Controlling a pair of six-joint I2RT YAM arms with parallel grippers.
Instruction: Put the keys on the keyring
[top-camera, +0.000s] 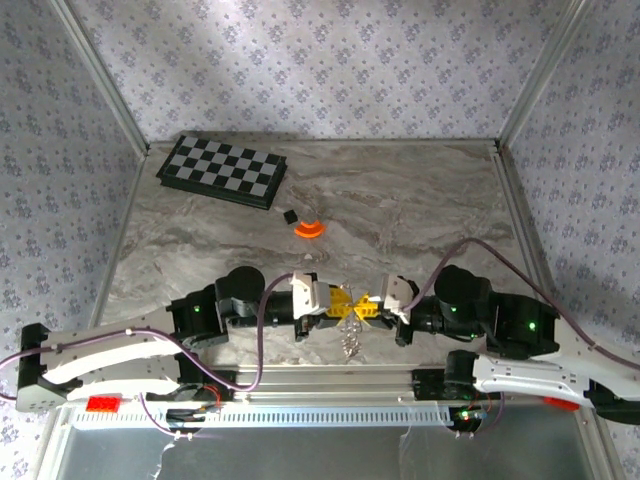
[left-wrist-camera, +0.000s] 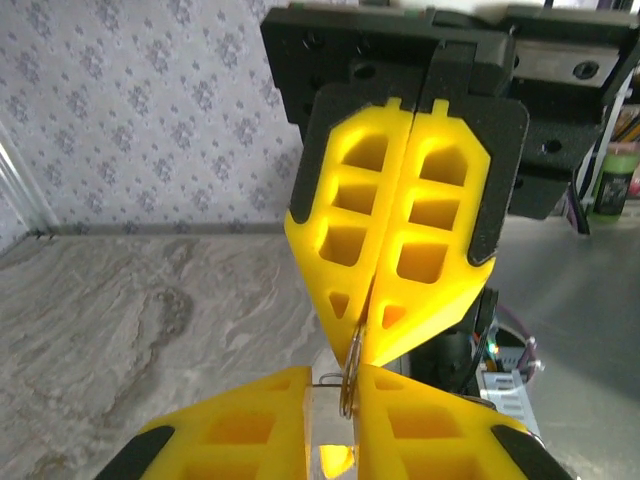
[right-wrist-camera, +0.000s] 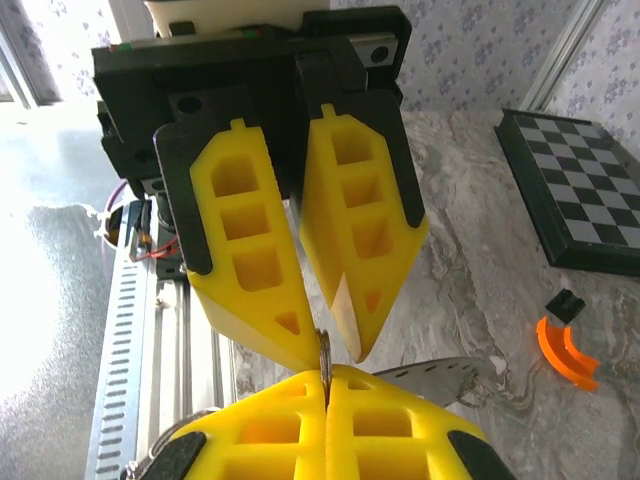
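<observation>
I am working the threading step: both arms are meeting tip to tip above the near edge of the table (top-camera: 420, 210), with the ring (top-camera: 350, 342) hanging between them. The right gripper (right-wrist-camera: 326, 378) is pressing its fingers together on the ring's edge, which is showing as a thin metal line in the seam, so I am reading that hand as the holder. The left gripper (left-wrist-camera: 333, 382) is standing with its jaws a little parted, the gap wider than the ring wire running up through it, and I am not seeing it clamp anything. I am failing to pick out the key for sure: a yellow-orange glint low in that gap, in the left wrist view, may be the key or just finger plastic. I am judging the key as not yet proven on. The next move is calling for a steady right hold while the left closes on the ring, and then for the right to open and regrip, with little room, since the fingertips are almost touching. The ring is looking thin, silvery and edge-on at the pinch, with flat metal pieces dangling below.
</observation>
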